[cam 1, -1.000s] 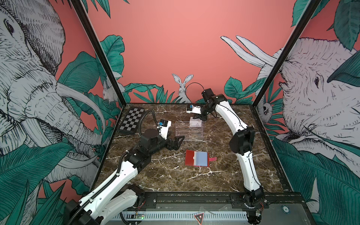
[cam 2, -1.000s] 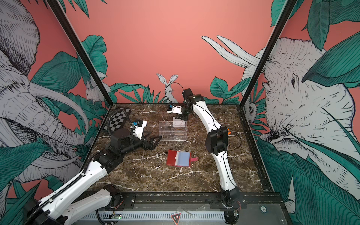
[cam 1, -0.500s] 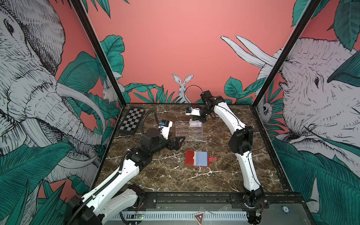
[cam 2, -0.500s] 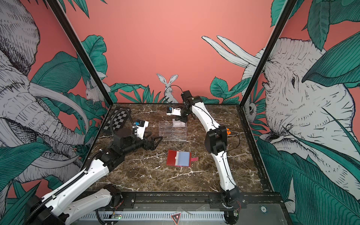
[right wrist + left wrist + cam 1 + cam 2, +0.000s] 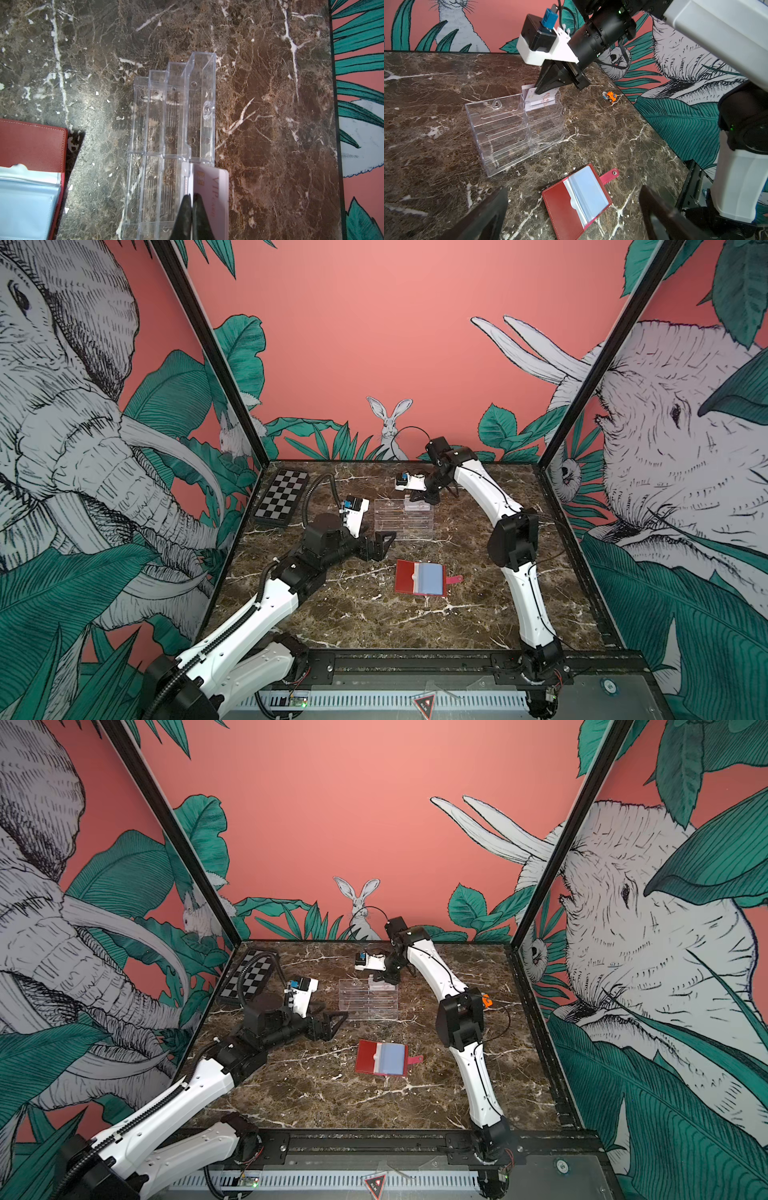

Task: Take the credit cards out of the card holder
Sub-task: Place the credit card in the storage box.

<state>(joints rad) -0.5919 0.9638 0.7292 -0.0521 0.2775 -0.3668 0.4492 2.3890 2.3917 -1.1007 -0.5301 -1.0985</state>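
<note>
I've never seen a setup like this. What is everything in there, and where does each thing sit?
card holder: one, red with pale blue sleeves, lying open mid-table.
credit cards: at least two, whitish, standing in the rack's top tier.
rack: one, clear plastic, behind the card holder.
checkered board: one, black and white, far corner on the left arm's side.
toy car: one, orange, by the wall on the right arm's side.
table: one, brown marble.
left gripper: one, black, open, beside the rack.
right gripper: one, black, shut on a card's top edge.

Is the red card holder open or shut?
Open: the card holder lies spread flat, blue sleeves exposed, snap tab unfastened.
</note>
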